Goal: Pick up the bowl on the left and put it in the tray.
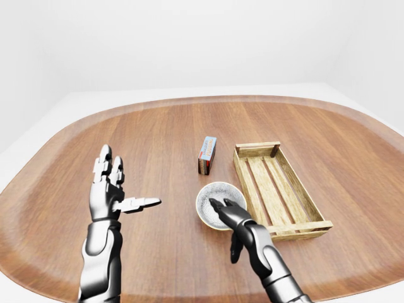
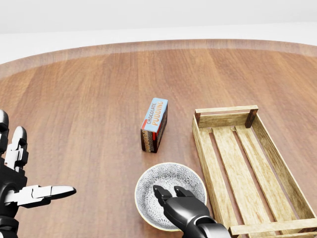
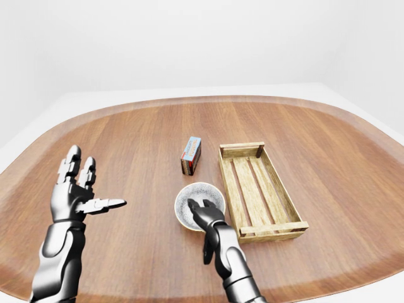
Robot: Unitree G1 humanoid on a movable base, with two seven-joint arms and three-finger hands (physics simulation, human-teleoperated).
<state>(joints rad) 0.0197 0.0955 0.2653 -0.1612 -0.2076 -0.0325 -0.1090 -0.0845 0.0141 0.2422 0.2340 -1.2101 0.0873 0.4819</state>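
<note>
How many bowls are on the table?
1. The bowl sits at the head view's bottom middle, just left of the tray, below the pudding box, partly under the right hand. No other shows.

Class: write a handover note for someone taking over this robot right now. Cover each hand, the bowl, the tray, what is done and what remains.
Left hand: open, raised at the view's left, touching nothing.
Right hand: open, fingers reaching over the near rim of the bowl, not closed on it.
Bowl: upright on the table, just left of the tray. The tray holds nothing.
Done: the reach to the bowl.
Left: grip, lift, carry right, set it in the tray.
</note>
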